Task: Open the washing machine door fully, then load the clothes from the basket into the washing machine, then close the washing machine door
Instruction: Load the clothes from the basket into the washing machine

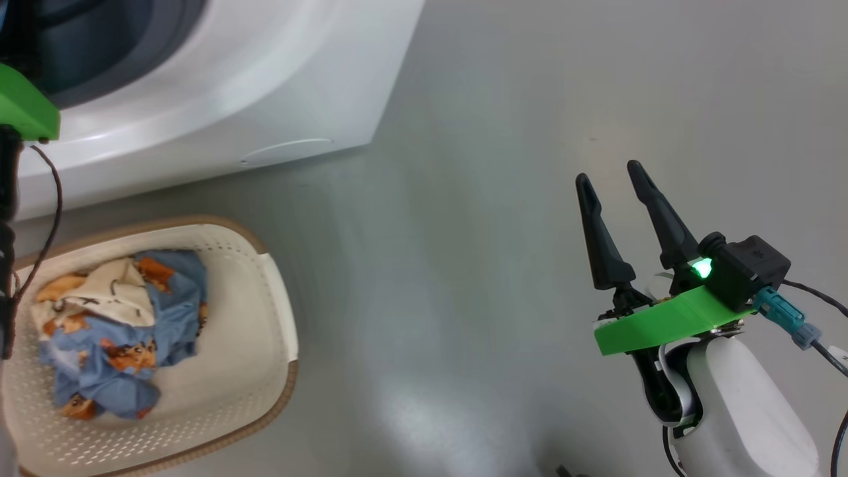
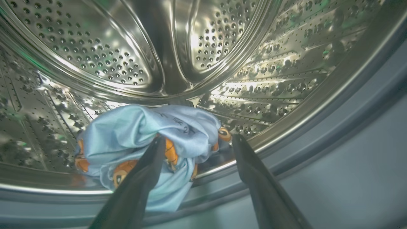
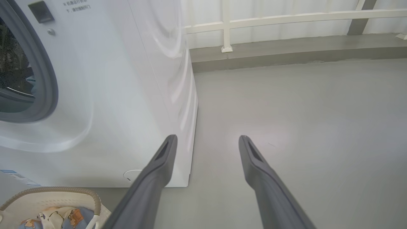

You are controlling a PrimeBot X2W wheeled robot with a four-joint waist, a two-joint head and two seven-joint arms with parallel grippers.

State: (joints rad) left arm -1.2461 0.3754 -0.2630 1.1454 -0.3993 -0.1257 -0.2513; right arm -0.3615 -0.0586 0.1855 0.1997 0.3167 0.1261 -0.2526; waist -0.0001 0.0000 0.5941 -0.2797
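In the left wrist view my left gripper (image 2: 198,140) stands open inside the mouth of the washing machine (image 1: 265,86), its fingers apart just before a blue garment (image 2: 143,140) with orange figures that lies at the front of the steel drum (image 2: 105,47), one edge over the grey gasket (image 2: 334,165). More blue clothes (image 1: 112,331) with a cream patch lie bunched in the basket (image 1: 252,371) on the floor at the lower left of the head view. My right gripper (image 1: 609,175) hangs open over bare floor at the right, holding nothing. The washing machine door is out of view.
The washer's white front and right corner (image 3: 187,127) stand just left of my right gripper. Grey floor (image 1: 497,199) stretches to the right. A low step and a white railing (image 3: 286,19) run along the far wall. A brown cable (image 1: 56,192) hangs by my left arm.
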